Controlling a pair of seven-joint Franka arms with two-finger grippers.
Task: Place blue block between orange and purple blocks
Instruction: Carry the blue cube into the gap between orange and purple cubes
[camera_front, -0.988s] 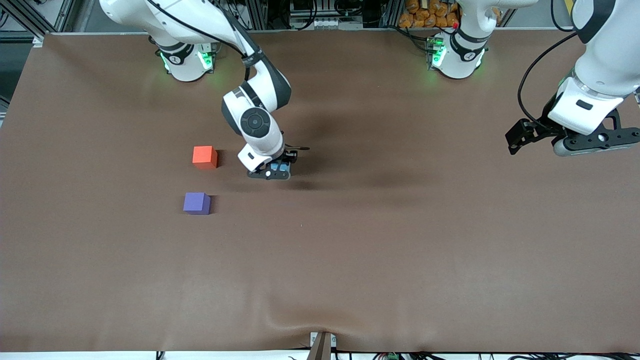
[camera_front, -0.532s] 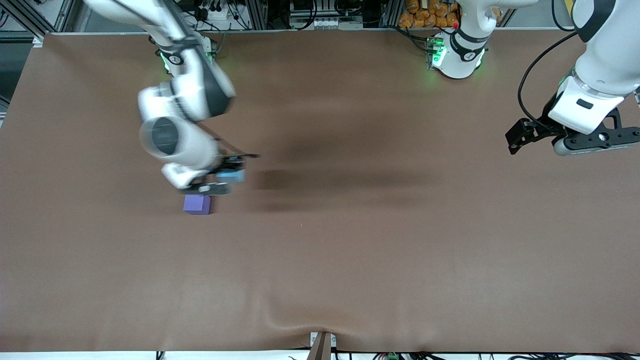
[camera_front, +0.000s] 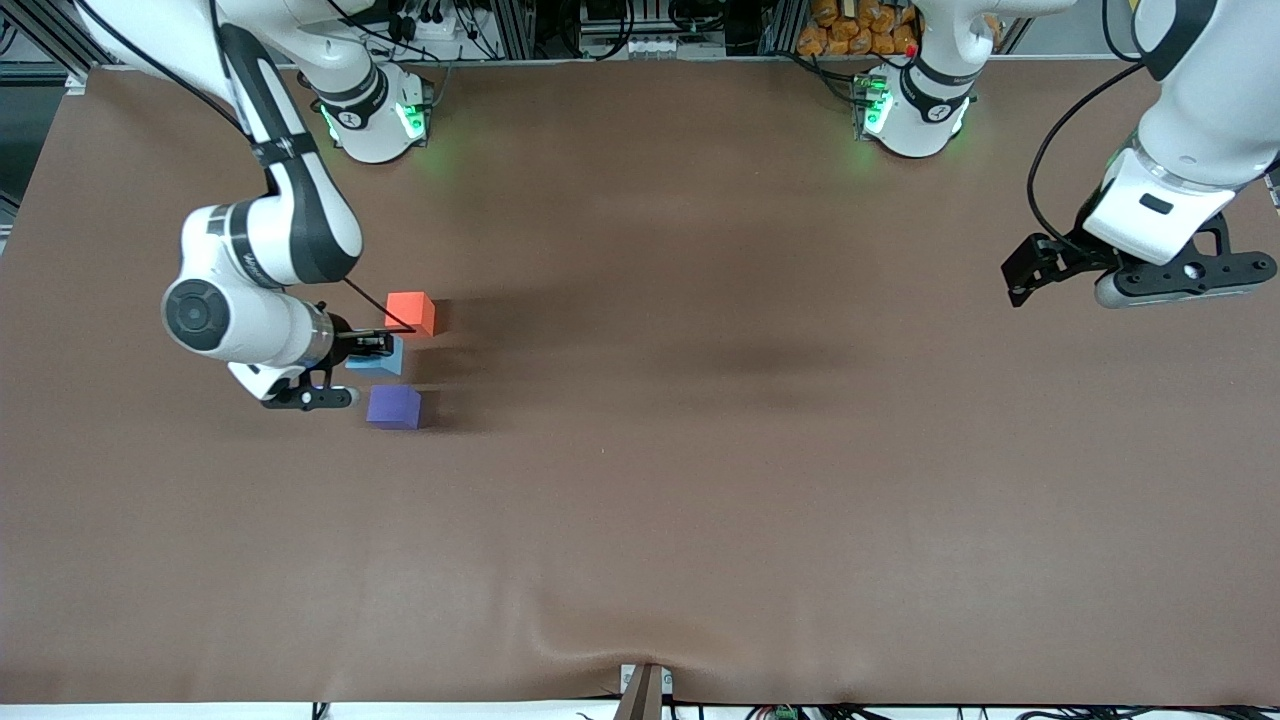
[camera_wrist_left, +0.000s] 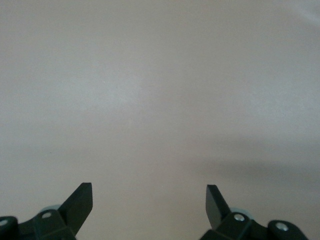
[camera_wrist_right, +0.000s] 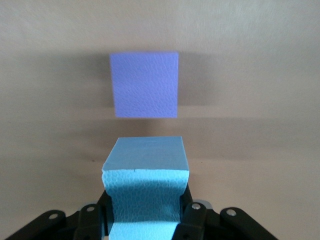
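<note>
Since a second ago, we are seeing the right gripper (camera_front: 372, 352) swung from a spot nearer the table's middle over to the right arm's end of the table, carrying the small light sky-blue matte cube (camera_front: 383, 359) with it — and the left arm is staying where it was.

Going from nearest the front camera outward, we are first meeting the small violet-purple matte cube (camera_front: 394, 407), sitting flat on the brown table covering (camera_front: 700, 480). Just above it in the front view, the blue cube is hanging between the purple cube and the small bright orange-red matte cube (camera_front: 411, 313), which is resting farther from the camera. The right gripper is clamping the blue cube, its two fingers pressed so tightly against opposite faces that the sides are pinching inward in the right wrist view (camera_wrist_right: 145, 195). In that same view the purple cube (camera_wrist_right: 145, 84) is showing ahead of the blue one, apart from it, with a strip of bare covering between them. The blue cube is not touching the covering.

Toward the left arm's end, the left gripper (camera_front: 1150, 285) is waiting in the air over bare covering — its fingers (camera_wrist_left: 80, 202) are standing wide apart with nothing between them.
</note>
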